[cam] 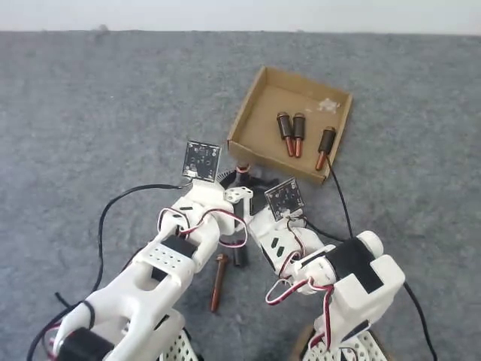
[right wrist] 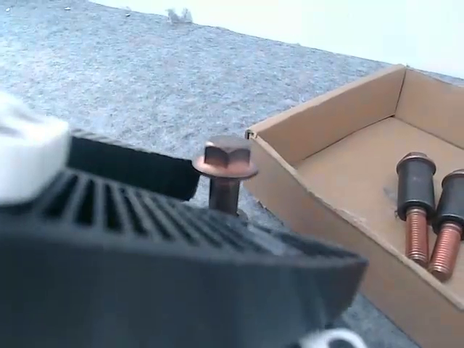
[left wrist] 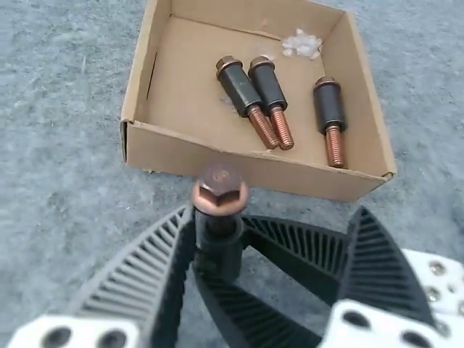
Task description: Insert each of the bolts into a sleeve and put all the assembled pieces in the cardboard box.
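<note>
The bolt [left wrist: 220, 194] stands upright, its copper hex head up and its shank down inside a black sleeve [left wrist: 217, 250]. In the left wrist view this pair sits at lower centre, just in front of the cardboard box [left wrist: 217, 156]. The right tool [left wrist: 230, 270] comes in from the right of that frame, its two ribbed fingers pinching the sleeve. The left tool [left wrist: 275, 214] is spread wide; one finger lies against the sleeve's side and the other is well apart.

In the high view the box is at upper centre-right. Three assembled pieces [left wrist: 245, 90] [left wrist: 270, 90] [left wrist: 330, 109] lie on its floor, the first two side by side. A white scrap [left wrist: 301, 43] sits in a far corner. Another bolt [cam: 219, 282] lies loose on the grey table [cam: 90, 113] at lower centre, between the arms.
</note>
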Available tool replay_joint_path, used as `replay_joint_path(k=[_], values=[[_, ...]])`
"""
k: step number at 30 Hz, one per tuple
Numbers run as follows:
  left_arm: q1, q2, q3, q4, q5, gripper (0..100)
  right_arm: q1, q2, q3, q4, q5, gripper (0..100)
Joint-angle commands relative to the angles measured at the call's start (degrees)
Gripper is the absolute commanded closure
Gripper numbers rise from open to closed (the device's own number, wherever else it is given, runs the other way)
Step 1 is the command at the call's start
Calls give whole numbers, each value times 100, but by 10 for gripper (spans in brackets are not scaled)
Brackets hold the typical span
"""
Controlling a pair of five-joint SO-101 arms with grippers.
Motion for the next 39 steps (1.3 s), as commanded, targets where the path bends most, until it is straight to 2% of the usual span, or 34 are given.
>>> replay_joint_path(k=[1, 3, 8, 12, 18, 24, 29, 33, 36, 39], values=[[-273, -237, -31, 26, -53, 689, 92, -321, -70, 13, -44, 992], [-475, -563, -40, 360, -53, 689, 92, -321, -79, 13, -44, 992], [-589, -1820, -180, 2101, -53, 689, 101, -321, -79, 13, -44, 992], [-615, -2637, -101, 2725, -35, 689, 101, -321, -141, 171, -44, 992], [-782, -3226, -22, 2848, 0, 690, 136, -321, -211, 286, -44, 992], [-1319, -3543, -66, 2822, 545, 690, 154, -321, -220, 268, -53, 992], [-1732, -3569, -22, 2866, 554, 690, 154, -365, -211, 277, -53, 992], [-2145, -3385, -13, 3411, 554, 691, 154, -374, -220, 286, -88, 992], [-2207, -3279, 110, 3815, 501, 691, 207, -382, -220, 286, -334, 992], [-2215, -3279, 365, 3851, 114, 696, 251, -382, -229, 286, -369, 992]])
